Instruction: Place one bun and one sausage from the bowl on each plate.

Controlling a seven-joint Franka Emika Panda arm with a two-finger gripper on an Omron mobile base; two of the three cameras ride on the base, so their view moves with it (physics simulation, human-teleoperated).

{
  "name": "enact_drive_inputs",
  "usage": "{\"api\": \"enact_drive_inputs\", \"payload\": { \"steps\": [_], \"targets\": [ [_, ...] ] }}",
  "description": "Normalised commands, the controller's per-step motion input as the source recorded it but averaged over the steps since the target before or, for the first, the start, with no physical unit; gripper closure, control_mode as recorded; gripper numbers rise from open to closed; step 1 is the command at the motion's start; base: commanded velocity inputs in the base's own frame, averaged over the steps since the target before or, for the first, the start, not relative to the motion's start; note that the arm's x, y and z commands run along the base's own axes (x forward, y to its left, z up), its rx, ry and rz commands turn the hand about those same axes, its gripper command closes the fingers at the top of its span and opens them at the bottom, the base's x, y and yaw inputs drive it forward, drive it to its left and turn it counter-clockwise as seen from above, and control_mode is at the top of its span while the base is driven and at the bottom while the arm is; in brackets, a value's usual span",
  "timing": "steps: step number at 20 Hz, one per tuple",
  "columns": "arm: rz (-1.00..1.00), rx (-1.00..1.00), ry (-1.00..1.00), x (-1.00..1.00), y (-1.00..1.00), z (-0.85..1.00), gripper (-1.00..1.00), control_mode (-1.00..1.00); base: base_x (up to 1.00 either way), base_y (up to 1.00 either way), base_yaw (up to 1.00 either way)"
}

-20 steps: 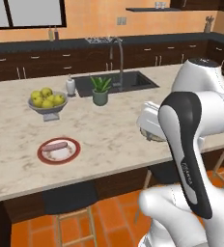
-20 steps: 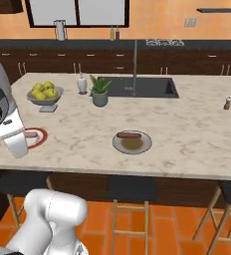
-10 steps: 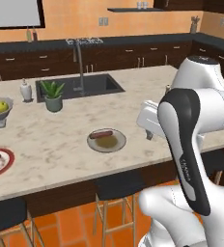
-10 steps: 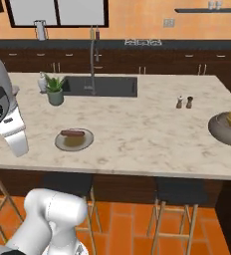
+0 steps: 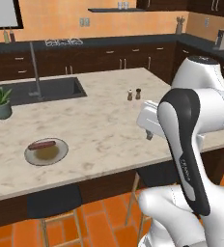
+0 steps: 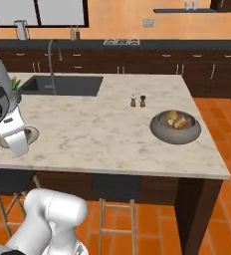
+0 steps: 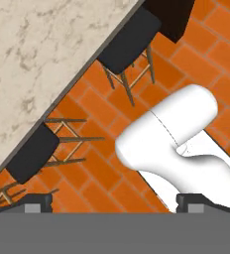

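Right base view: bowl (image 6: 175,130) held 2 buns (image 6: 178,120); judged soft, light, best pinched across the middle. Gripper (image 7: 114,202) jaws stood wide, empty.

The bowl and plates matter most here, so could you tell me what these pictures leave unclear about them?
- Bowl, right base view: buns show; any sausage inside is too small to tell.
- Grey plate, left base view: holds a sausage; in the right base view the arm covers most of it.
- Claw, hand view: open over floor, both tips in view near the bottom edge.
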Motion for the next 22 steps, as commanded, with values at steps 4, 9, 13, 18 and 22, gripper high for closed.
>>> {"api": "enact_drive_inputs", "payload": {
  "steps": [4, 9, 13, 18, 22],
  "targets": [
    [0.00, 0.00, 0.00, 0.00, 0.00, 0.00, -1.00, 1.00, 0.10, -1.00, 0.02],
    [0.00, 0.00, 0.00, 0.00, 0.00, 0.00, -1.00, 1.00, 0.22, -0.99, 0.06],
    [0.00, 0.00, 0.00, 0.00, 0.00, 0.00, -1.00, 1.00, 0.50, -0.80, 0.08],
    [0.00, 0.00, 0.00, 0.00, 0.00, 0.00, -1.00, 1.00, 0.81, -0.54, 0.05],
    [0.00, 0.00, 0.00, 0.00, 0.00, 0.00, -1.00, 1.00, 0.98, -0.35, 0.03]
  ]
}}
